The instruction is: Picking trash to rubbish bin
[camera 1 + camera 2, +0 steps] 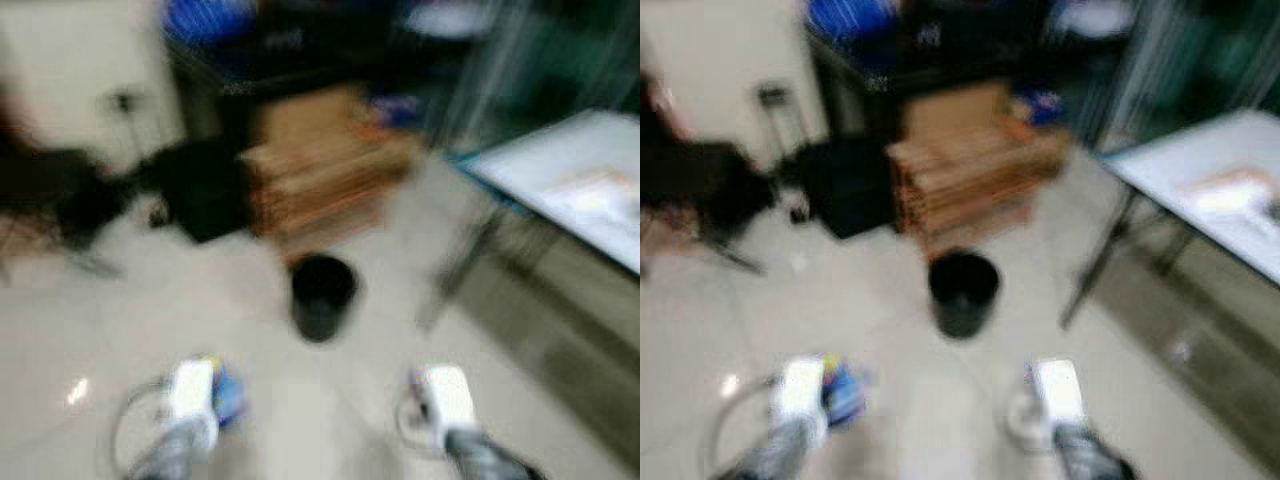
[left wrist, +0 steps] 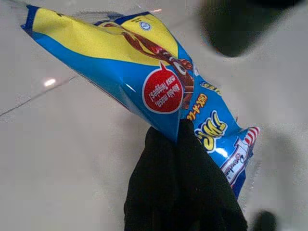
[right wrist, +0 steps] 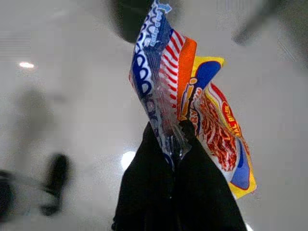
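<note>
Both jaws pinch wrappers; open floor before bin.

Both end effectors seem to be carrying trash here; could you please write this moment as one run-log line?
left end effector: shut on blue wrapper | right end effector: shut on striped wrapper | black bin: ahead on floor | head views: blurred

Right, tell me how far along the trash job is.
Picked up: the left gripper is shut on a blue wrapper, the right gripper on a striped wrapper. In hand: carrying both toward the black bin ahead on the floor. Left: reach it and drop both in.
</note>
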Controlling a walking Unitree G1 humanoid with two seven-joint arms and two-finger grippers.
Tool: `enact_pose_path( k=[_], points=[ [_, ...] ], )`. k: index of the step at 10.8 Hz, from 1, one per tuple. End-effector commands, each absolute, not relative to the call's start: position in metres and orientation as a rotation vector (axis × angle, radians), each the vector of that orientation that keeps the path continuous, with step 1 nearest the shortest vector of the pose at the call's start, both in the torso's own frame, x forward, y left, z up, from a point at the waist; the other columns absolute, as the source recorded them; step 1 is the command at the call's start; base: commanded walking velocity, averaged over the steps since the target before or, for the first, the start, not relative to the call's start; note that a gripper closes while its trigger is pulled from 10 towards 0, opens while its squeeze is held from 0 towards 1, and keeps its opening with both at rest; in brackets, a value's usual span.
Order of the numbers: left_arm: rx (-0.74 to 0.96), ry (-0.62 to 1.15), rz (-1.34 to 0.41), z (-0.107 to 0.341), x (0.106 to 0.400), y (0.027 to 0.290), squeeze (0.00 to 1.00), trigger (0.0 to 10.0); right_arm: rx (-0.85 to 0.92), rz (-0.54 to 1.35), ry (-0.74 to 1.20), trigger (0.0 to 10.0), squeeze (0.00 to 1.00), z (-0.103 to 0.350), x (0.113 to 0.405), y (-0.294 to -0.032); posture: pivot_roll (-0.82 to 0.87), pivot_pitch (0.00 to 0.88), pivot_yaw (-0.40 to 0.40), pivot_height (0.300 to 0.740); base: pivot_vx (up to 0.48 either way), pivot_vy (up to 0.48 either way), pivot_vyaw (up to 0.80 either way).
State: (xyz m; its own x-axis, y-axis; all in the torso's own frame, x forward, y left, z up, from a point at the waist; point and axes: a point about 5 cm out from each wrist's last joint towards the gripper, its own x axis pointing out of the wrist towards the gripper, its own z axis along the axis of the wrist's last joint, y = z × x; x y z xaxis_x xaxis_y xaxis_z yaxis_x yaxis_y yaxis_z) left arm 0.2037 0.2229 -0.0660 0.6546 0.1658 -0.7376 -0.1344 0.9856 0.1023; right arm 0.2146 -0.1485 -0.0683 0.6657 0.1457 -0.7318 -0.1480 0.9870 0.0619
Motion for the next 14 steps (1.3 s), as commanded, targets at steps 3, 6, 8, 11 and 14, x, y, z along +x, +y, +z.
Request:
enact_pose_path(
  k=[3, 6, 8, 11, 14],
  points=[
    [0.023, 0.814, 0.137, -0.0626, 0.2149, 0.2084, 0.0, 10.0, -0.008, 0.122, 0.839, 10.0, 0.0, -0.0705, 0.2096, -0.1641, 0.07, 0.015, -0.029, 0.74, 0.435, 0.0, 0.0],
    [0.023, 0.812, 0.135, -0.0622, 0.2157, 0.2081, 0.0, 10.0, -0.007, 0.122, 0.845, 10.0, 0.0, -0.0712, 0.2086, -0.1634, 0.07, 0.014, -0.028, 0.74, 0.431, 0.0, 0.0],
    [0.024, 0.811, 0.133, -0.0619, 0.2163, 0.2075, 0.0, 10.0, -0.017, 0.127, 0.843, 10.0, 0.0, -0.0708, 0.2093, -0.1634, 0.07, 0.012, -0.028, 0.74, 0.433, 0.0, 0.0],
    [0.023, 0.809, 0.128, -0.0614, 0.2175, 0.2068, 0.0, 10.0, -0.043, 0.136, 0.845, 10.0, 0.0, -0.0708, 0.2097, -0.1628, 0.07, 0.012, -0.029, 0.74, 0.434, 0.0, 0.53],
    [0.022, 0.81, 0.126, -0.0615, 0.2176, 0.2062, 0.0, 10.0, -0.025, 0.132, 0.848, 10.0, 0.0, -0.0709, 0.2096, -0.1624, 0.07, 0.012, -0.028, 0.74, 0.434, 0.0, 0.0]
  ],
)
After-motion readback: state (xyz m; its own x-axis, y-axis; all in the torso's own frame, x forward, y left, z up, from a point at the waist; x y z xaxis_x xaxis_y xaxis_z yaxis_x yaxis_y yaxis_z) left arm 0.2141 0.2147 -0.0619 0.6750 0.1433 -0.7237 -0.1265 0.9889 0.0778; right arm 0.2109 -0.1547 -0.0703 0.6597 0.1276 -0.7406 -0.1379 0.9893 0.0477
